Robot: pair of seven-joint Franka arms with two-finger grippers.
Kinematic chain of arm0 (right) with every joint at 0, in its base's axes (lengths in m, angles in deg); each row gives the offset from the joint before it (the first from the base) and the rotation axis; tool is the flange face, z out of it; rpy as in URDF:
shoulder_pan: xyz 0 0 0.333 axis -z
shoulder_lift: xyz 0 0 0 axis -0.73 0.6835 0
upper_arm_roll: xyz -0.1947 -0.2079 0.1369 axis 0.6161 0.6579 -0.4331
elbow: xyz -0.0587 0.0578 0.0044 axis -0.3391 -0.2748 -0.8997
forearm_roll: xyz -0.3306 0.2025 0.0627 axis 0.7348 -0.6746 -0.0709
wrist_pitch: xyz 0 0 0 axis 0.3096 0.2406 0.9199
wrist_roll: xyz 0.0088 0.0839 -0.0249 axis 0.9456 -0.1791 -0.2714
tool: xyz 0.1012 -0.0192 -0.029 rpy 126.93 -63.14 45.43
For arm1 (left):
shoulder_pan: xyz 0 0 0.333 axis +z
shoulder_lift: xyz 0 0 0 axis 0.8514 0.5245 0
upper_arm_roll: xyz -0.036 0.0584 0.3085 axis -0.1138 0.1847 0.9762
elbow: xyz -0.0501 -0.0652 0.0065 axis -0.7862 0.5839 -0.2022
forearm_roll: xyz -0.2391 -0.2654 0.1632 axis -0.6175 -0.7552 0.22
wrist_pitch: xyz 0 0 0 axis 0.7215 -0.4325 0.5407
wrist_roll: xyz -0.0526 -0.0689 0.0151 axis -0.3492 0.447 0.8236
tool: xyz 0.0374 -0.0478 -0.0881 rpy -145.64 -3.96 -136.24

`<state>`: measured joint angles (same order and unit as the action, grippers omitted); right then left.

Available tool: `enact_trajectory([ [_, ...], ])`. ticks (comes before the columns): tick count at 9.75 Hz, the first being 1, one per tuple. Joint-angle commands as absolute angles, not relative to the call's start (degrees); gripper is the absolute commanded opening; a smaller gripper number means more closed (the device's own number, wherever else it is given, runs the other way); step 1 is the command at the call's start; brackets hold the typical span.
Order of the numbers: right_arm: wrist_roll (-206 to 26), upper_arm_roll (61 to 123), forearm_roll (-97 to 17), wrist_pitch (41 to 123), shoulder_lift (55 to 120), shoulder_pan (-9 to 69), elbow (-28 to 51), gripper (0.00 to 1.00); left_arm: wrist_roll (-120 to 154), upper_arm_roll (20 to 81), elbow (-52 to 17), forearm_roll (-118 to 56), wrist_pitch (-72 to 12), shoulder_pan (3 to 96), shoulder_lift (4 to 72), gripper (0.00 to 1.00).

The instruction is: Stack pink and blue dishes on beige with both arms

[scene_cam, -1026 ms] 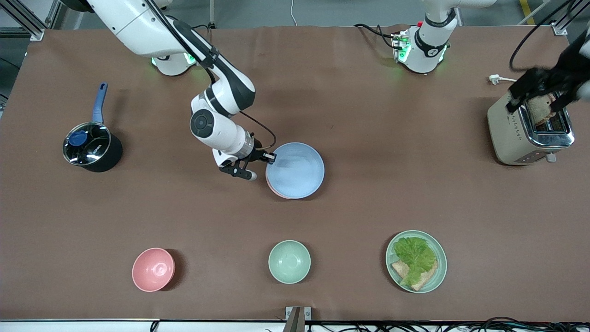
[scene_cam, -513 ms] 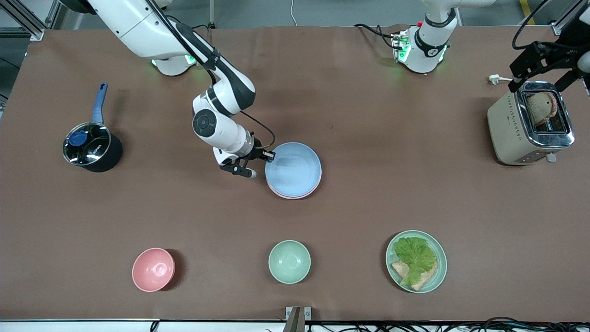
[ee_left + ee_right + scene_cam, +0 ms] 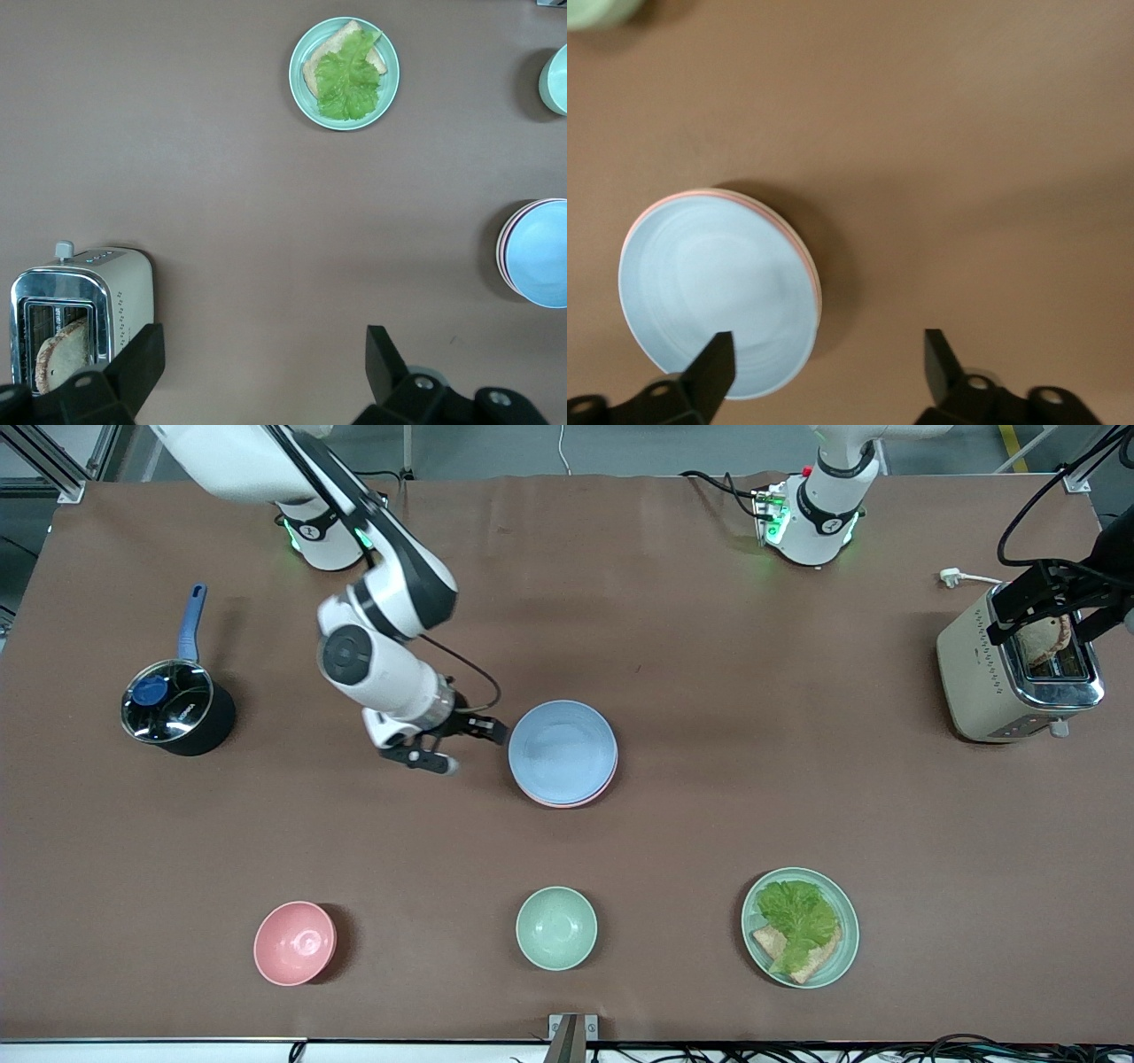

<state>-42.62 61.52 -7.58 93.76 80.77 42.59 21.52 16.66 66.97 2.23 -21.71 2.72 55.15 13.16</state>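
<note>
Right pincer (image 3: 459, 747) spread, empty, just beside blue plate (image 3: 562, 749) atop pink plate (image 3: 567, 801). Left pincer (image 3: 1050, 607) spread, over toaster (image 3: 983, 682), well apart.

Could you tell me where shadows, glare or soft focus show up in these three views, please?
Front view: sharp and evenly lit; the pink bowl casts a soft shadow, and the toaster has bright glare on its chrome top. Left wrist view: crisp, with a dark shadow beside the blue plate. Right wrist view: slightly soft, with a broad shadow beside the stack.
</note>
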Motion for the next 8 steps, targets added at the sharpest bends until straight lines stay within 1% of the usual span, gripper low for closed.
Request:
enact_trajectory([
  [1,-42.1,65.9,-1.3,84.4,67.7,45.6,21.2,1.0,16.8,66.3,1.6,-21.8,4.3,55.7,13.2,1.0],
  [2,-44.7,70.0,-1.3,80.7,65.8,45.4,18.0,1.0,16.9,66.3,1.3,-21.8,4.5,55.6,13.1,1.0],
  [4,-53.7,77.8,-1.4,66.2,65.0,45.7,7.1,1.0,16.8,66.3,0.3,-21.7,4.4,55.6,12.2,1.0],
  [5,-55.9,81.0,-1.7,61.1,65.0,45.7,3.3,1.0,16.7,66.3,0.2,-21.7,4.4,55.6,12.3,1.0],
  [6,-59.5,83.6,-2.1,56.9,65.0,45.7,0.1,1.0,16.0,66.3,0.0,-21.7,4.4,55.6,12.2,1.0],
  [7,-64.7,86.2,-2.3,54.8,65.1,45.8,-1.8,1.0,15.5,66.3,0.0,-21.7,4.5,55.7,12.3,1.0],
  [8,-70.9,88.5,-2.3,54.5,65.0,45.7,-2.8,1.0,14.9,66.4,-0.2,-21.8,5.4,55.7,12.2,1.0],
])
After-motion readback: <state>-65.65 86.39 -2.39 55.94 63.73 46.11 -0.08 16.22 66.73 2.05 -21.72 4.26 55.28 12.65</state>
